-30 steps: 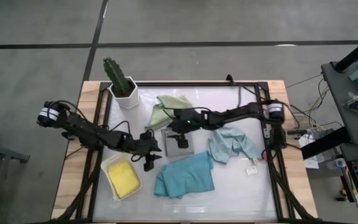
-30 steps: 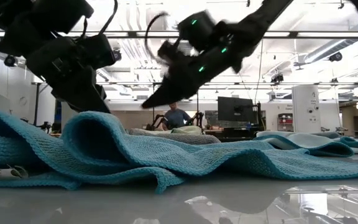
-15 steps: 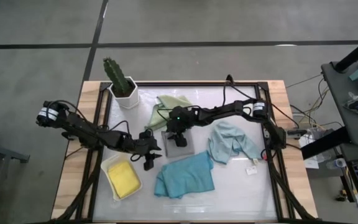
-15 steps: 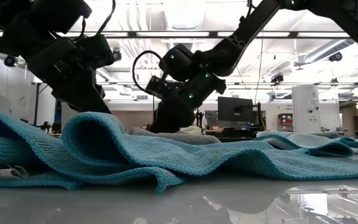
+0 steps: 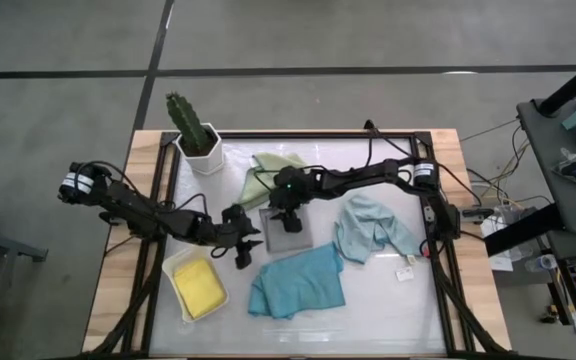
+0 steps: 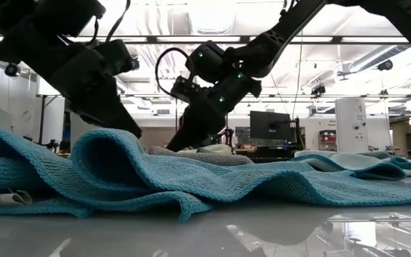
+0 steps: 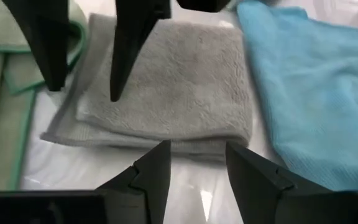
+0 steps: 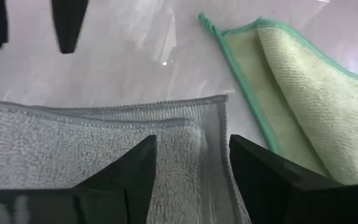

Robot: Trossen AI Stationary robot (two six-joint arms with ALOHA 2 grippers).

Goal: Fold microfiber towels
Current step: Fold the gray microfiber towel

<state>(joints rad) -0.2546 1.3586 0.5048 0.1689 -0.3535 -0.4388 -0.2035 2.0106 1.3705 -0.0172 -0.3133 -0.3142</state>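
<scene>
The teal towel (image 5: 298, 283) lies rumpled at the near side of the table (image 5: 388, 320), its long axis running across the table; in the low view it fills the foreground as a thick fold (image 6: 141, 178). Beside it on the left arm's side, the yellow towel (image 5: 199, 285) sits folded in the white tray (image 5: 175, 264), its long axis angled along the tray.

Just beyond the teal towel lies the grey towel (image 5: 288, 228), folded into a thick rectangle. The left gripper (image 5: 244, 250) hangs just beside its near left corner, fingers apart and holding nothing; the left wrist view shows the towel's folded edge (image 7: 160, 134) right in front of the open fingertips (image 7: 157, 168). The right gripper (image 5: 286, 212) hovers over the towel's far edge, pointing down, its fingers (image 8: 135, 168) spread above the grey pile and not pinching it.

The pale blue towel (image 5: 373, 230) lies crumpled on the right arm's side, near the grey one but apart.

Farther back, the sage green towel (image 5: 268, 172) lies loosely folded just beyond the grey towel, one corner pointing toward the cactus pot (image 5: 203, 155).
</scene>
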